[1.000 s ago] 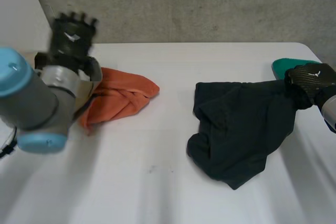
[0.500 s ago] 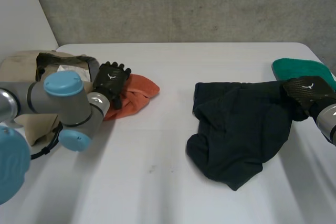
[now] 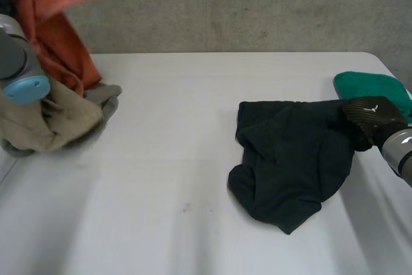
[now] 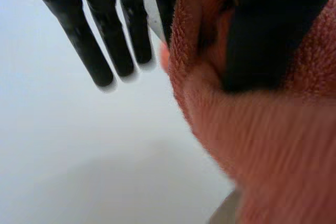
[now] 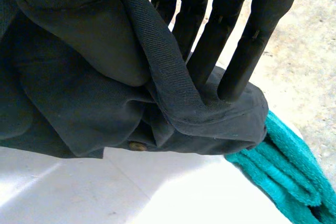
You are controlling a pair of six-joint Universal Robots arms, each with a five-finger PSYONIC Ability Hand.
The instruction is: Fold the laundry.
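Laundry lies in two lots on the bench. A dark garment is crumpled at about 3 o'clock, and a beige pile sits at 9 o'clock. The orange towel is off the bench, hanging high at 10 o'clock beside the left arm.

The left hand pinches a thick bunch of that towel between thumb and one finger, with its other fingers straight and free. The right hand is on the garment's 2 o'clock corner. In its wrist view its straight fingers press into a hemmed fold of the garment that rises toward the palm. I read this as a pinch, though the thumb is hidden under cloth.

The step in hand looks like moving the towel aside to the left, by the beige pile. A bunched grip will drop it as a lump, so to lay it flat later it would be better to let it hang, find an edge, and set the low end down first. Drawing the hand away along the bench should then lay the rest out smooth. The garment's corner needs a steady pull toward 3 o'clock to open its creases.

The best open room is the bare stretch from 6 to 12 o'clock through the middle, wide enough for the towel. At 2 o'clock a teal cloth lies just beside the right hand and partly under the lifted hem, near the bench edge. Pulling the garment further that way could drag it off. The beige pile crowds the 9 o'clock edge.
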